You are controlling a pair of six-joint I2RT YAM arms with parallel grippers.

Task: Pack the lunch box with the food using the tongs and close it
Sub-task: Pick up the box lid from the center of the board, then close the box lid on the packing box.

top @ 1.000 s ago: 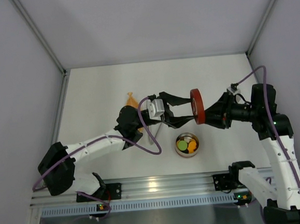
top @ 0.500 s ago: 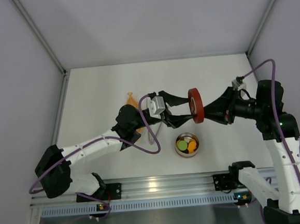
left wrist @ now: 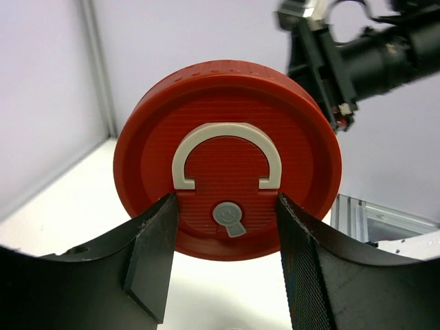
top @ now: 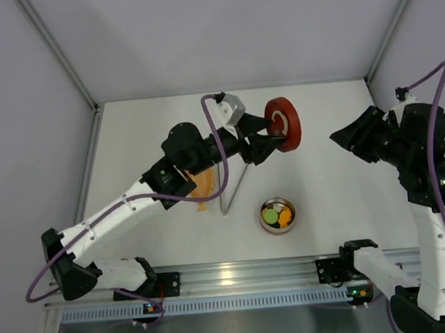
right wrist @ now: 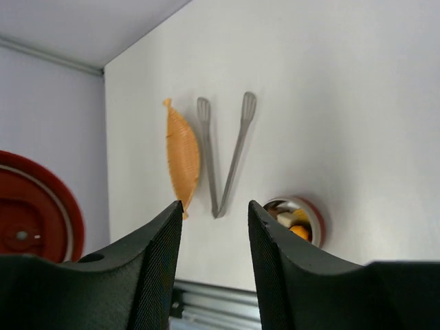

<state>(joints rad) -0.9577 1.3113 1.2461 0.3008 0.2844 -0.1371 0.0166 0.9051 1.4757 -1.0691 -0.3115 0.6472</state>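
The left gripper [top: 270, 136] holds the red lid [left wrist: 227, 158] up in the air. The right gripper [top: 337, 137] is open and empty. Its camera shows the whole tongs [right wrist: 237, 148] lying near the tin [right wrist: 292, 200] of food [right wrist: 297, 232].

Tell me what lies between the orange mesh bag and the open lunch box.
The tongs lie there, beside the orange mesh bag and apart from the lunch box. The right wrist view shows this clearly.
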